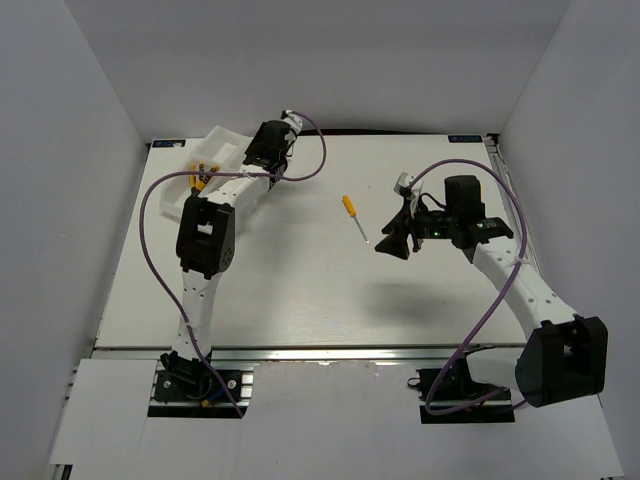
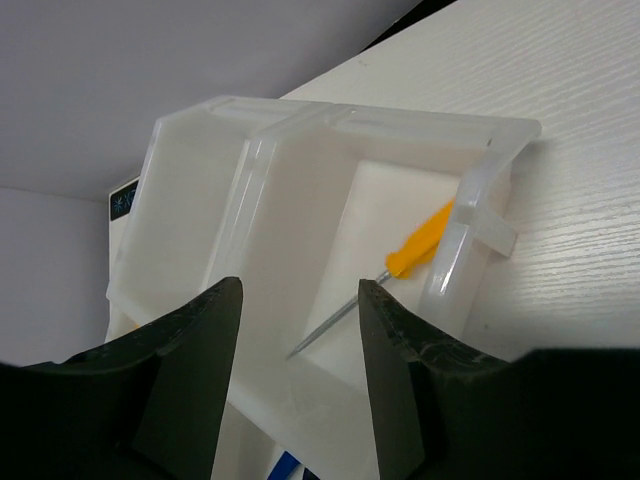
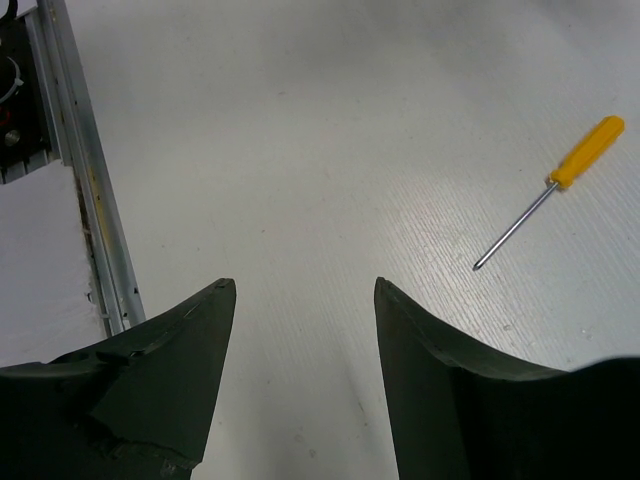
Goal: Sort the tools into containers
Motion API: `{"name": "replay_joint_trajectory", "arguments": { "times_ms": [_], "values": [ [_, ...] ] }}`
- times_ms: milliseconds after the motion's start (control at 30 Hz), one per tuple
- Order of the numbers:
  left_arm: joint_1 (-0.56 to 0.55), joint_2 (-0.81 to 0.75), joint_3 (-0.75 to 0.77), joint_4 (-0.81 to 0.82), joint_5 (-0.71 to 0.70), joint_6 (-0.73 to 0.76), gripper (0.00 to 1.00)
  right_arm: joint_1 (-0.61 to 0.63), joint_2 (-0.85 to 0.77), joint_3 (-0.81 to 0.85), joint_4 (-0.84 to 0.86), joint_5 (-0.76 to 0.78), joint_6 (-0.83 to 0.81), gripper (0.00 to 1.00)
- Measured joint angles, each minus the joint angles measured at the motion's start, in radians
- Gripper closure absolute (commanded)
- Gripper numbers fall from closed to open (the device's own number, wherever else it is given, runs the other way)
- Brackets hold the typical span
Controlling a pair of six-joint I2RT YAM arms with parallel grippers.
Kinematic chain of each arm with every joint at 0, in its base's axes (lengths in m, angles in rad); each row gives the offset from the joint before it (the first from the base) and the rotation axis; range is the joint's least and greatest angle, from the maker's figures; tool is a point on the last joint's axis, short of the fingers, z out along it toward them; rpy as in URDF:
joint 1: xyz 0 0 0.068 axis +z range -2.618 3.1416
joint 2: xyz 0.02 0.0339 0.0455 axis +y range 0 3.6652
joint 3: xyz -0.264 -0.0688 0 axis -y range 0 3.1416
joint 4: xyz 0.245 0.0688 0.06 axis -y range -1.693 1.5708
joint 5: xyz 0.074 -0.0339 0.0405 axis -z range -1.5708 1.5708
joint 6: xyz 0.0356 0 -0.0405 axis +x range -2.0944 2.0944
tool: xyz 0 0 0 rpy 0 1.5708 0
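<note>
While the left pincer (image 2: 298, 300) hangs over the white tray (image 1: 222, 140) at the far left of the counter (image 1: 300, 290), its fingers stand apart with nothing between them. One orange-handled screwdriver (image 2: 421, 243) already lies in the compartment below it, its handle against the tray's outer wall. Yellow handles (image 1: 200, 176) show in a compartment nearer the left edge; they are too small to tell which tools they belong to. At centre, a second screwdriver (image 1: 352, 213) lies loose on the bare counter, handle toward the far side, tip toward the near right, well apart from the tray. The right pincer (image 3: 305, 290) hovers near that tip, spread wide and empty. In its wrist view the tool sits off toward the right edge, not between the fingers. Judgement: this screwdriver is what remains to be sorted. Risks: the fingers are not yet lined up over the tool, so a straight descent would close on nothing. The shaft is thin and lies flat, so a grip there could slip or pivot. The round handle may roll if nudged by one finger first. With the left arm parked over the tray, a delivery by the right arm could crowd it or knock the light tray.
</note>
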Motion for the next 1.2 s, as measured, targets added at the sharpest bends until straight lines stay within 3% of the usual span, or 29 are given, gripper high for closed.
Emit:
{"name": "replay_joint_trajectory", "arguments": {
  "times_ms": [233,267,333,400,433,533,600,667,800,900,967,1200],
  "values": [
    [-0.001,-0.011,0.000,-0.027,-0.002,-0.048,0.34,0.000,0.000,0.000,-0.008,0.007,-0.012,0.36],
    [-0.001,-0.018,0.000,-0.033,-0.002,-0.062,0.38,0.000,0.000,0.000,-0.010,0.012,-0.015,0.35],
    [-0.002,-0.032,0.000,-0.045,-0.001,-0.097,0.59,0.000,0.000,0.000,-0.011,0.029,-0.019,0.35],
    [-0.003,-0.064,-0.001,-0.052,0.004,-0.134,0.73,0.000,0.005,0.001,-0.012,0.052,-0.014,0.35],
    [-0.003,-0.088,-0.010,-0.062,0.013,-0.180,0.87,0.000,0.015,0.002,-0.011,0.070,-0.005,0.35],
    [-0.003,-0.212,-0.090,-0.088,0.059,-0.322,0.92,0.001,0.086,0.022,-0.014,0.145,0.024,0.36],
    [-0.003,-0.338,-0.188,-0.086,0.118,-0.433,0.83,0.010,0.159,0.049,-0.018,0.216,0.047,0.35],
    [-0.003,-0.499,-0.327,-0.074,0.186,-0.546,0.55,0.025,0.236,0.080,-0.017,0.294,0.073,0.34],
    [-0.006,-0.834,-0.662,-0.006,0.285,-0.772,0.30,0.076,0.361,0.135,-0.002,0.448,0.141,0.29],
    [-0.010,-1.055,-0.903,0.021,0.323,-0.913,0.21,0.122,0.459,0.208,0.019,0.544,0.186,0.25],
    [-0.013,-1.178,-1.033,0.030,0.333,-0.992,0.21,0.150,0.529,0.269,0.036,0.598,0.211,0.24],
    [-0.014,-1.487,-1.272,0.032,0.341,-1.198,0.22,0.189,0.751,0.482,0.098,0.701,0.278,0.27]
  ]
}}
